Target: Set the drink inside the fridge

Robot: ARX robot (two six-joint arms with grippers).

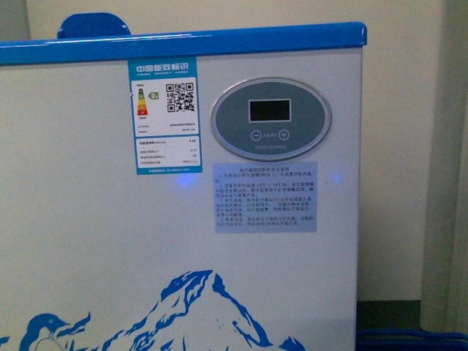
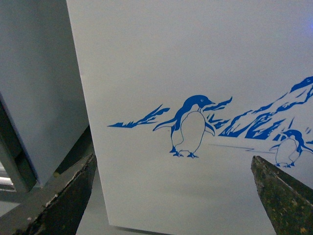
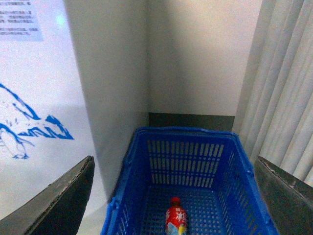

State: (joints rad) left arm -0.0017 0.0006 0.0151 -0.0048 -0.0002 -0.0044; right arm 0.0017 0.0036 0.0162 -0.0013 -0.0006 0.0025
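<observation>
The fridge (image 1: 110,241) fills the front view: a white cabinet with a blue top rim (image 1: 183,42), an oval control panel (image 1: 270,118) and a blue mountain picture. Neither gripper shows there. In the left wrist view my left gripper (image 2: 173,196) is open and empty, facing the fridge's penguin picture (image 2: 191,126). In the right wrist view my right gripper (image 3: 173,196) is open and empty, above the drink (image 3: 175,218). The drink has a red cap and red label and lies on the floor of a blue mesh basket (image 3: 188,156). The fridge side (image 3: 44,161) is beside the basket.
An energy label (image 1: 163,115) and a text sticker (image 1: 265,196) are on the fridge front. A pale wall (image 3: 200,54) stands behind the basket, a grey curtain (image 3: 286,98) at its side. The basket's blue rim (image 1: 409,338) shows low in the front view.
</observation>
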